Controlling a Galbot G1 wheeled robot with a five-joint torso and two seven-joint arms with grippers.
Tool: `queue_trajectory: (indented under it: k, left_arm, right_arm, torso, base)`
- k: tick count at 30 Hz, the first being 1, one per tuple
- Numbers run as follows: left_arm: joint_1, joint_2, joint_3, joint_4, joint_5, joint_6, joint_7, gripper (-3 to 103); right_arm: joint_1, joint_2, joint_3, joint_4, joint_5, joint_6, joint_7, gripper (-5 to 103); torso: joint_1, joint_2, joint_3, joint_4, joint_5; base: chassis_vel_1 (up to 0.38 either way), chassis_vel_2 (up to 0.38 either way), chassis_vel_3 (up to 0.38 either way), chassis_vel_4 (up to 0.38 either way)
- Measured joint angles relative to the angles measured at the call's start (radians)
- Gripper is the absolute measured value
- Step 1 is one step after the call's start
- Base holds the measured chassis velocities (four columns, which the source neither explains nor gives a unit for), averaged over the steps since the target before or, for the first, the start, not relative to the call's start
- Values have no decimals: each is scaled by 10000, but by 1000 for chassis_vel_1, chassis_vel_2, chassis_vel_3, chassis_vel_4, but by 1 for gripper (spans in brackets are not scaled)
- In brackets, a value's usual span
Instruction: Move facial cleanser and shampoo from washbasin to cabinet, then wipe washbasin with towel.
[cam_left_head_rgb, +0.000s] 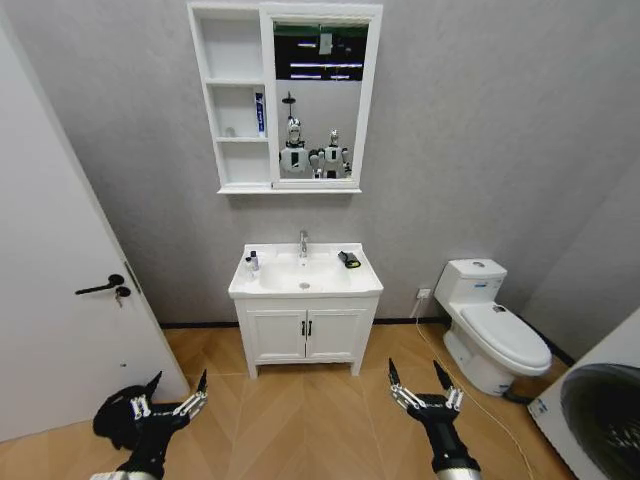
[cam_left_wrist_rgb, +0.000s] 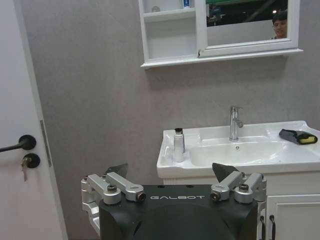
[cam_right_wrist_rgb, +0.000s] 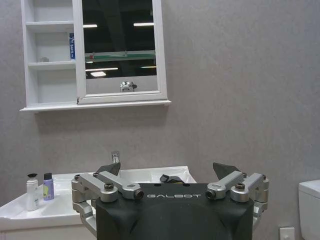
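Washbasin (cam_left_head_rgb: 305, 283): standing against the grey wall atop the vanity, well ahead of the robot. Two small bottles (cam_right_wrist_rgb: 38, 191) are sitting side by side at its left rim; the black towel (cam_left_head_rgb: 349, 259) is lying near the right rear corner. Cabinet (cam_left_head_rgb: 232, 100): hanging above, a blue tube (cam_left_head_rgb: 259, 113) standing in the middle shelf. Left gripper (cam_left_head_rgb: 172, 395) and right gripper (cam_left_head_rgb: 421, 384): both hovering high over the wood floor, jaws spread wide, gripping nothing.

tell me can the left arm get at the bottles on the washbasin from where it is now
Probably not yet: the left gripper hangs open over the floor, well short of the washbasin. Nothing blocks the bottles.
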Motion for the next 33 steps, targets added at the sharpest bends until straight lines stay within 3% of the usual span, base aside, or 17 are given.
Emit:
queue_trajectory:
  k: [9, 12, 14, 16, 19, 27, 30, 32, 33]
  left_arm:
    - [3, 4, 17, 56, 71, -4, 2, 97]
    - [2, 12, -2, 70, 70, -6, 3, 93]
    - [-14, 19, -19, 109, 61, -6, 5, 96]
    - [-21, 25, -27, 118, 55, -7, 6, 97]
    - [-60, 97, -49, 175, 26, -8, 6, 97]
    - [-603, 794, -173, 961, -556, 339, 6, 97]
    - [-951, 1272, -161, 1460, -683, 491, 12, 97]
    - [-1609, 2138, -97, 2326, -909, 647, 51, 97]
    - [-1609, 2138, -97, 2326, -909, 647, 51, 97]
  right_arm:
    - [66, -66, 16, -10, 42, 1, 35, 100]
    - [108, -59, 0, -80, 34, 13, 21, 100]
    - [191, -57, -14, -141, 42, 187, -9, 100]
    - [231, -57, -13, -163, 42, 250, -50, 100]
    - [257, -57, -11, -167, 38, 281, -93, 100]
    - [320, -290, 31, -336, -45, 284, -187, 100]
    - [286, -323, 76, -409, -108, 284, -188, 100]
    - [247, -348, 113, -475, -162, 285, -189, 100]
    - [247, -348, 113, -475, -162, 285, -189, 100]
  torso:
    - [7, -4, 3, -2, -10]
    - [1, 0, 0, 1, 3]
    - [7, -4, 2, -2, -12]
    - [4, -3, 1, 2, 7]
    - [11, -4, 3, 4, -8]
    - [4, -4, 2, -3, -5]
    - [-11, 3, -4, 0, -6]
    - [-13, 6, -3, 5, -6]
    - [-13, 6, -3, 5, -6]
  base:
    - [-363, 356, 369, -358]
    - [-353, 377, 360, -352]
    - [-346, 340, 344, -340]
    - [-332, 355, 339, -328]
    - [-280, 270, 233, -231]
    - [-83, 91, 17, -38]
    - [80, -47, -68, 36]
    - [89, -46, -47, 65]
    - [74, -28, -47, 65]
